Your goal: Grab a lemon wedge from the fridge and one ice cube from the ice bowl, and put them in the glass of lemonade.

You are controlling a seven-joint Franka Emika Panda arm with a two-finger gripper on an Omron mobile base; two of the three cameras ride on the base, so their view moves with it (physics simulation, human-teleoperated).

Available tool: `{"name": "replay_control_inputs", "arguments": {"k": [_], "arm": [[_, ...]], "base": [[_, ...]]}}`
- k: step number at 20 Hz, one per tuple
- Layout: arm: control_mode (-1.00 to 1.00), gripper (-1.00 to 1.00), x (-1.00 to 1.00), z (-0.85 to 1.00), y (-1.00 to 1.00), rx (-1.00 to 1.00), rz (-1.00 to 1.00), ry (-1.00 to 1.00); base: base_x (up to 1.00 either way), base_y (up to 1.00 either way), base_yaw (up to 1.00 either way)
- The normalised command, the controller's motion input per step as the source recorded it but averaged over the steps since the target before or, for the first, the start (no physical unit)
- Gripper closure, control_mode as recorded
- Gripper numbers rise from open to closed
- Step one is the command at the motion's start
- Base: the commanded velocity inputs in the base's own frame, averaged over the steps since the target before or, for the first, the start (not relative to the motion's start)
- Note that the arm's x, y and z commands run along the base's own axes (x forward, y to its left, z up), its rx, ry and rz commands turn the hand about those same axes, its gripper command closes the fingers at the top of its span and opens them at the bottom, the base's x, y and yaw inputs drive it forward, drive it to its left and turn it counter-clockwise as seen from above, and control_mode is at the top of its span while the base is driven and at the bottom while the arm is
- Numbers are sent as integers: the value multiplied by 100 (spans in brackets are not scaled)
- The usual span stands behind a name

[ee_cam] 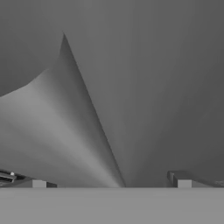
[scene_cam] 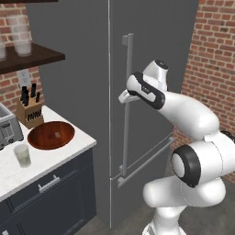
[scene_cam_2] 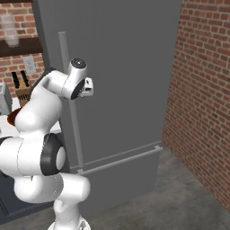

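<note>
Left base view: claw (scene_cam: 125, 96) at the fridge (scene_cam: 151, 55) door, up against the long bar handle (scene_cam: 127, 105); door shut. Ice bowl (scene_cam: 51, 135) and glass of lemonade (scene_cam: 22, 155) sit on the counter (scene_cam: 46, 160), well off to the claw's left and lower.

Right base view: claw (scene_cam_2: 88, 87) just beside the handle (scene_cam_2: 72, 103).

Hand view: fingers (ee_cam: 183, 183) spread wide, the handle (ee_cam: 65, 131) between them, nothing pinched.

I'm working in a home kitchen: tall grey fridge (scene_cam: 151, 92), white counter (scene_cam: 46, 158) over dark drawers, a knife block (scene_cam: 29, 110), toaster (scene_cam: 8, 128), wooden bowl (scene_cam: 51, 135), brick walls (scene_cam_2: 202, 90)
</note>
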Motion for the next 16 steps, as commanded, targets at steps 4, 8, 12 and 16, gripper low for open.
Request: {"name": "replay_control_inputs", "arguments": {"k": [4, 8, 12, 16], "arm": [[-100, -100, 18, -20, 21, 0, 0, -1], [-100, -100, 10, -32, 26, 0, 0, -8], [-100, -100, 17, -33, 22, 4, 0, -7], [-100, 100, 23, -36, 31, 3, 0, -7]], "base": [[0, 0, 0], [0, 0, 0], [0, 0, 0], [0, 0, 0]]}}
